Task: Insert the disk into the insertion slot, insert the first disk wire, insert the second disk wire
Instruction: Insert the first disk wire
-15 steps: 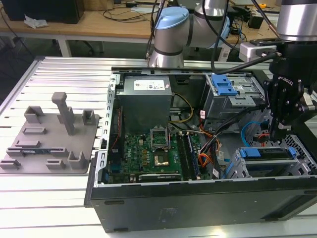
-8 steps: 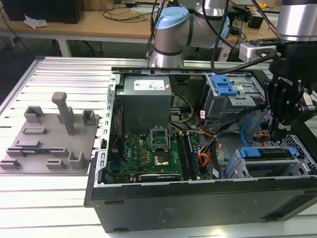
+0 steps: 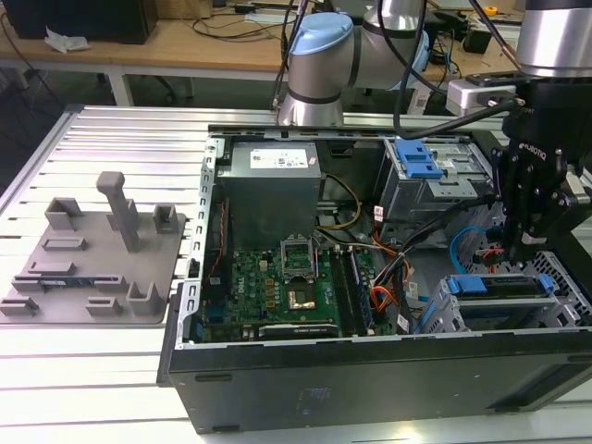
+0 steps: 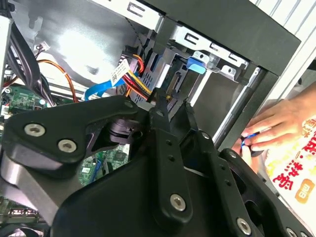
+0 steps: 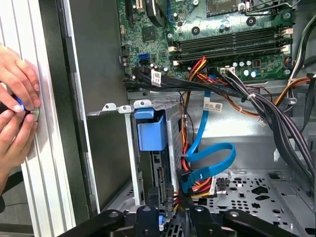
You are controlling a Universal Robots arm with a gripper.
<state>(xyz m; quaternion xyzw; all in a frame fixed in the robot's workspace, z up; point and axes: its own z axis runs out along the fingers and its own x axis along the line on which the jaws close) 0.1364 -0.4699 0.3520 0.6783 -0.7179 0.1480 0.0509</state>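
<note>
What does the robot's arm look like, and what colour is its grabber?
The arm is shiny silver tubes with round light-blue caps at the joints, and black cables hang beside it. The gripper is black, with silver screws and small white lettering.

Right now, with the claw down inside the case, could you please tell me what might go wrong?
1. A person's hands sit just beside the case where the claw is; any sideways swing could strike them.
2. The blue cable and coloured wires loop right beside the disk; the claw might snag or pinch them.
</note>
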